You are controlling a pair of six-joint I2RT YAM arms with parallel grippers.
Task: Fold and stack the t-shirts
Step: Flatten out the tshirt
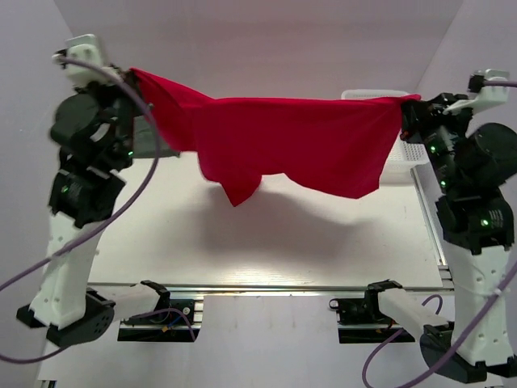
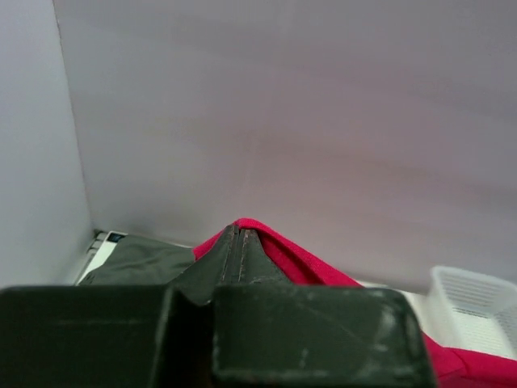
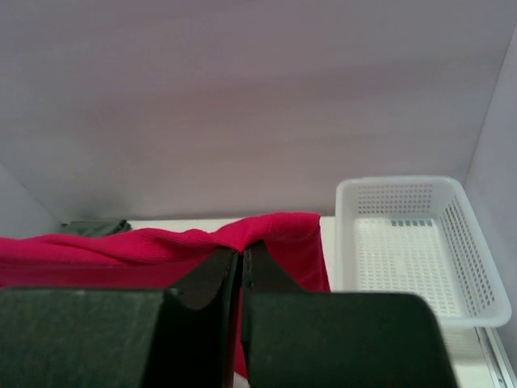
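The bright red t-shirt hangs stretched in the air between both arms, well above the table. My left gripper is shut on its left corner; in the left wrist view the red cloth wraps over the closed fingertips. My right gripper is shut on its right corner; in the right wrist view the red cloth drapes over the closed fingertips. The dark grey-green t-shirt lies on the table at the far left, mostly hidden behind the red one from above; a bit of it shows in the right wrist view.
A white plastic mesh basket stands at the table's far right; it also shows in the right wrist view and the left wrist view. Pale walls close in the back and both sides. The white table lies under the shirt.
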